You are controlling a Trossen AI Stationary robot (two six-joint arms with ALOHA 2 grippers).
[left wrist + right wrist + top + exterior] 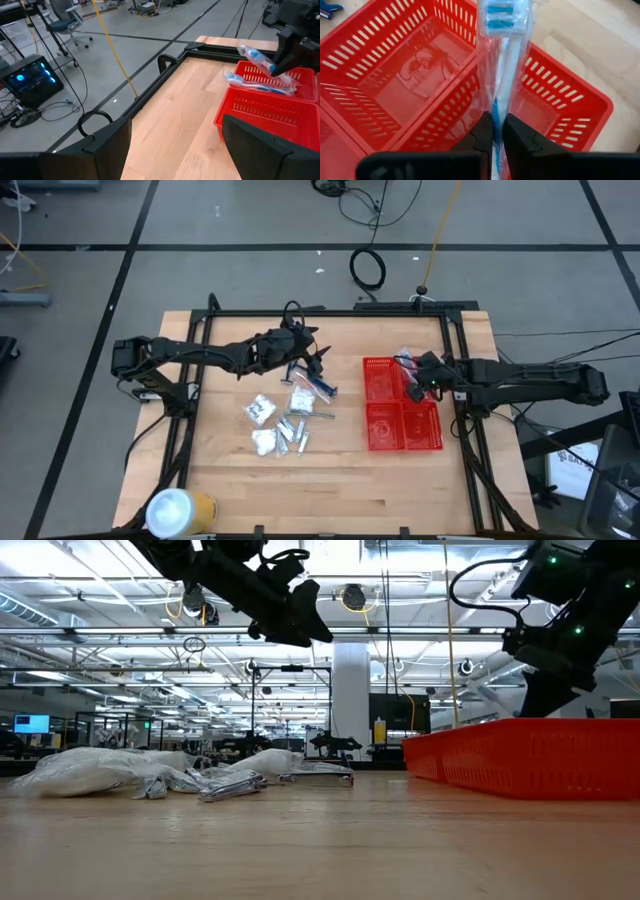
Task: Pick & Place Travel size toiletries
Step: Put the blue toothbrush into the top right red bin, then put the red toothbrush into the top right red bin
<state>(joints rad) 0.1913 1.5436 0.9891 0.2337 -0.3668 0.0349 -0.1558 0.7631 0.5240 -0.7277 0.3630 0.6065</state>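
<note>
Toothbrush (pixel 504 75) pinched by right hand (pixel 498 131) above basket (pixel 580 100).

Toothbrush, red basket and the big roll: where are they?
Toothbrush (pixel 501 75): right wrist view, wrapped handle above the shut fingers.
Red basket (pixel 381 366): high view, far-left compartment.
Big roll (pixel 172 510): high view, white end.

**Wooden table and its load**

The light wooden table (pixel 340 480) carries a red four-compartment basket (pixel 385 430) towards its right side. Near the middle lie white crinkly packets (pixel 262 410), short silver-grey tubes (pixel 295 430) and blue-handled razors (pixel 318 385). A white-and-yellow roll (pixel 178 510) lies at the near left corner.
</note>
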